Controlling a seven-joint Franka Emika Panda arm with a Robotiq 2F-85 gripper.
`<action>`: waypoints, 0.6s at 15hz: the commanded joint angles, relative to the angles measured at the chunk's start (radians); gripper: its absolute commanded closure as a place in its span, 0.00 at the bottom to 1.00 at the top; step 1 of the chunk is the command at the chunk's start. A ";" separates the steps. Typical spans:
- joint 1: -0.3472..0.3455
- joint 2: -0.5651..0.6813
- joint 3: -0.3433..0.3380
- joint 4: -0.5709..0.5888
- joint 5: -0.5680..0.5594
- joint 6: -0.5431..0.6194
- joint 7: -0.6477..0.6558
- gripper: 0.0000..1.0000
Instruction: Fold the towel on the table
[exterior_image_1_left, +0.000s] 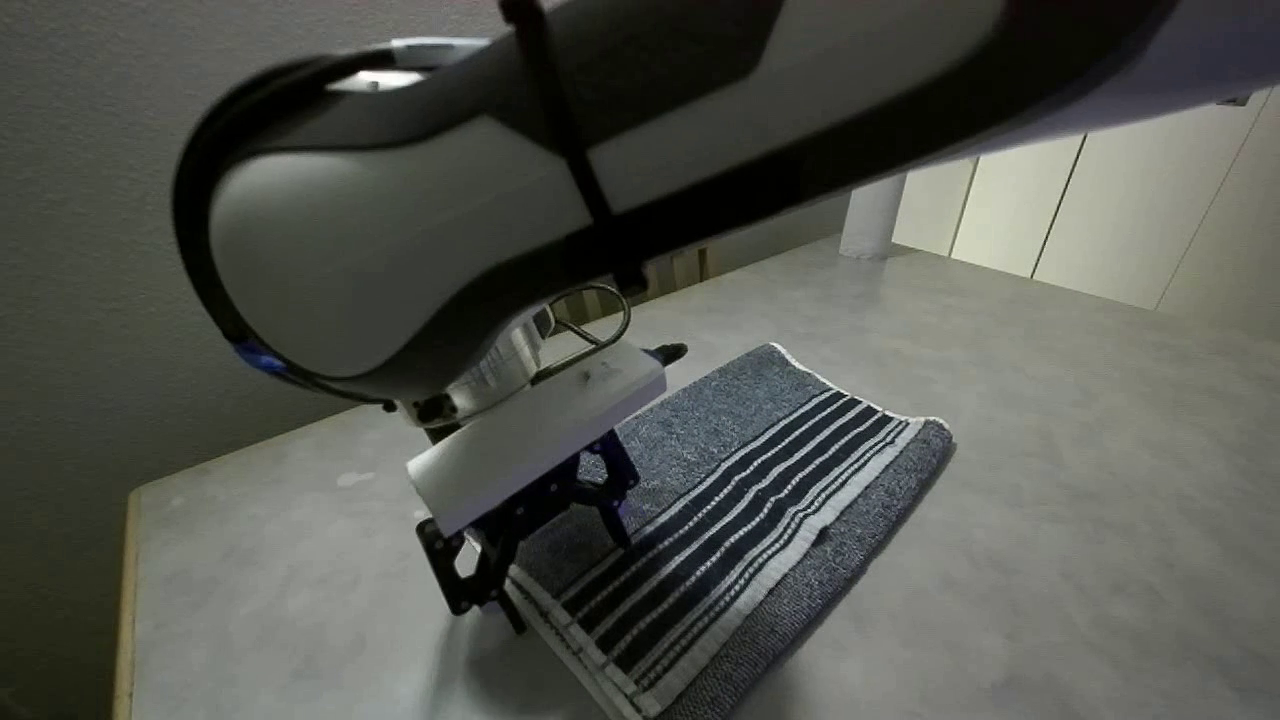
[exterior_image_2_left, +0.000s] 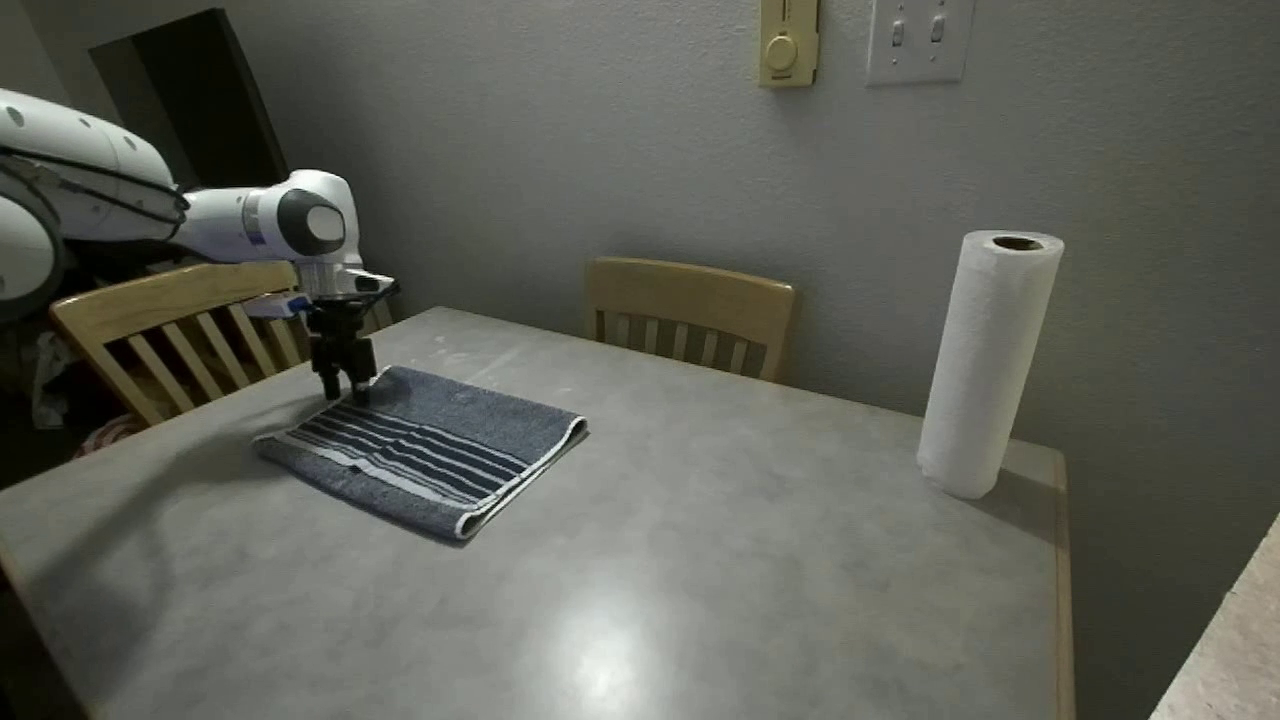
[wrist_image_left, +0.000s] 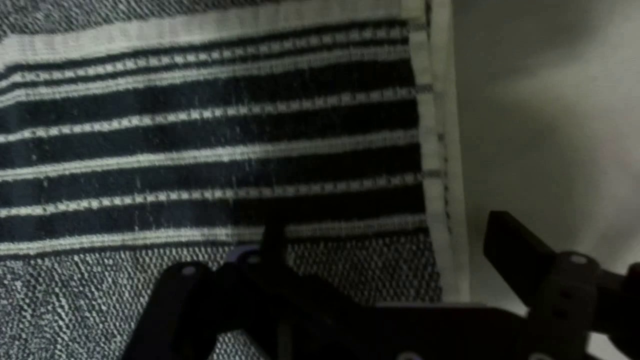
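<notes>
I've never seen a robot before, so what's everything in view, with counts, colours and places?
Table: one, light grey, across both exterior views
Towel: one, blue-grey with dark and white stripes, on the table
Paper roll: one, white, standing on the table
Wall: at least one, grey, behind the table
Chairs: at least two, tan, at the table's edges
Dial box: one, yellowish, on the wall
Switch plate: one, whitish, on the wall
Dark panel: one, blackish, upper left of an exterior view
Pale panels: several, cream, beyond the table
Pale surface: one, beige, bottom right corner of an exterior view
Arm: one, white and black, reaching over the table
Cable: at least one, black, along the arm
Gripper: one, black, open, straddling the towel's edge
</notes>
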 joint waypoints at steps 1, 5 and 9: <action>-0.002 0.001 -0.010 -0.028 0.005 0.141 0.081 0.00; 0.000 -0.011 -0.021 -0.059 -0.007 0.186 0.130 0.00; 0.004 -0.026 -0.034 -0.072 -0.013 0.159 0.173 0.00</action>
